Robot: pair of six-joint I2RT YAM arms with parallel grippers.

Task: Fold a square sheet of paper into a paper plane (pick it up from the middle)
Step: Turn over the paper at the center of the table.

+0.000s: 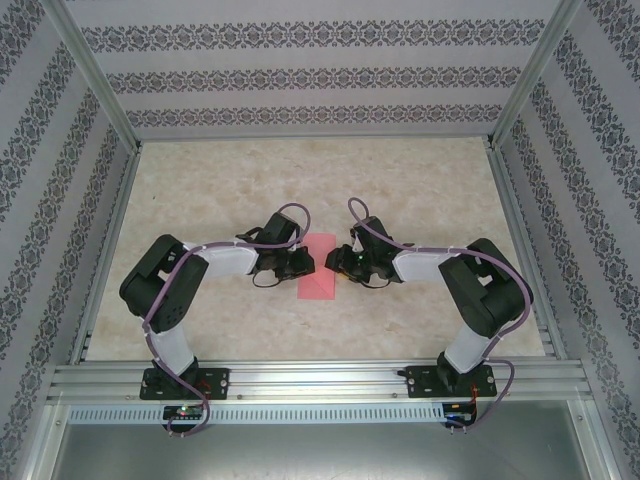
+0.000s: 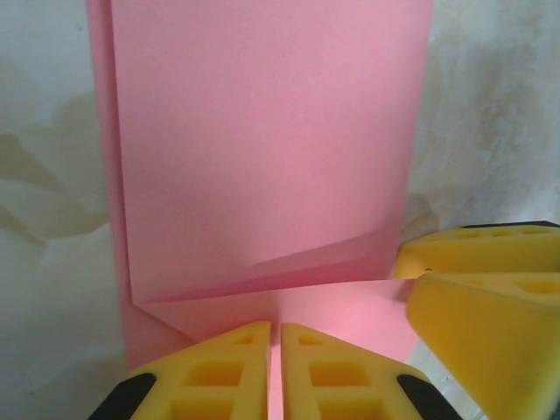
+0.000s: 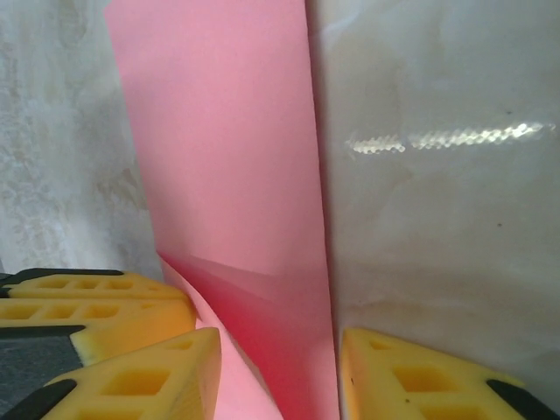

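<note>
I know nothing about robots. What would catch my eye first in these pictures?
The pink sheet of paper stands out most. It is partly folded over itself and lies in the middle of the pale marbled table. Two black arms meet at it from either side. The left gripper has its yellow fingers closed at one edge, and the right gripper stands open at the opposite edge.

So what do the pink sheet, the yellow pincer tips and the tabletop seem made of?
Pink sheet: thin matte paper; it holds crisp folds. Pincer fingertips: yellow, matte, likely moulded plastic or rubber, with hollow cells. Tabletop: marbled, glossy, mirrors lights; perhaps laminate.
</note>
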